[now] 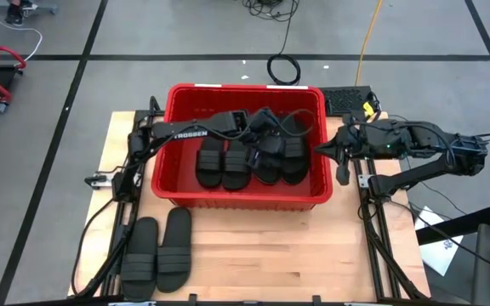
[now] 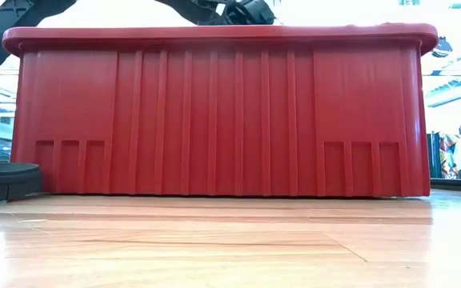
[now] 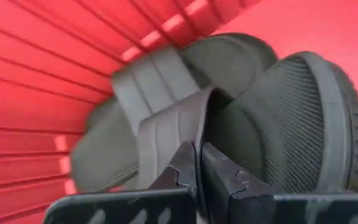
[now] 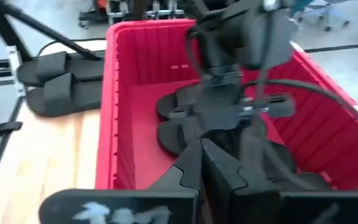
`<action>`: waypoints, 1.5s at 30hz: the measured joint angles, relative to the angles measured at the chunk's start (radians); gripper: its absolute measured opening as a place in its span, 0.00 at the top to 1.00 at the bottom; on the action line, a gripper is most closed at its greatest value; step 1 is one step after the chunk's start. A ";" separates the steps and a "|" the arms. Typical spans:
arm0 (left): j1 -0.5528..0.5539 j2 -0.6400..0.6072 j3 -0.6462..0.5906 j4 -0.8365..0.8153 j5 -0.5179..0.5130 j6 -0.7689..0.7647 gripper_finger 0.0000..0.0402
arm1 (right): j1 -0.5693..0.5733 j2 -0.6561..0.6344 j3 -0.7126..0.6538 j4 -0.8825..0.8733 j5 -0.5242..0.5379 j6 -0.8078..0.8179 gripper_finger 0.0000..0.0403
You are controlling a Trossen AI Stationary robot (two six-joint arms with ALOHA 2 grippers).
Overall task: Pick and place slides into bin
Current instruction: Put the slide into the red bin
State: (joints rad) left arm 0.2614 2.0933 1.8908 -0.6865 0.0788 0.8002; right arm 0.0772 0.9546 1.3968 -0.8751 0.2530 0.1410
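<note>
Crowding the bin (image 1: 245,200) rim: slides (image 1: 252,157)

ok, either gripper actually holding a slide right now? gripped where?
The left one. The left gripper is shut on the strap of a slide in the bin; the right gripper, beside the bin, is shut and empty.

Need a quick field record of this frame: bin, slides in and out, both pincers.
bin: red bin mid-table
slides in bin: four visible side by side; more possibly hidden under the arm
slides outside: two band-strap slides on the table, at the bin's front-left corner
left pincer: shut, inside the bin over the slides
right pincer: shut, just outside the bin's right wall
</note>
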 joint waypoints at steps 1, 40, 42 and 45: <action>-0.009 0.000 -0.006 0.000 0.010 -0.008 1.00 | 0.000 0.000 0.000 0.000 0.010 0.002 1.00; 0.073 -0.020 0.006 -0.195 0.292 -0.347 0.47 | 0.000 0.000 0.000 0.035 0.004 0.072 1.00; 0.095 -0.020 0.005 -0.204 0.287 -0.396 0.45 | 0.000 0.000 0.000 0.035 0.004 0.079 1.00; 0.123 -0.019 0.005 -0.202 0.308 -0.414 0.43 | 0.000 0.000 0.000 0.035 0.004 0.079 1.00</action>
State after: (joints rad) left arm 0.3846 2.0747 1.8961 -0.8881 0.3869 0.3867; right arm 0.0776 0.9548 1.3968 -0.8398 0.2573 0.2203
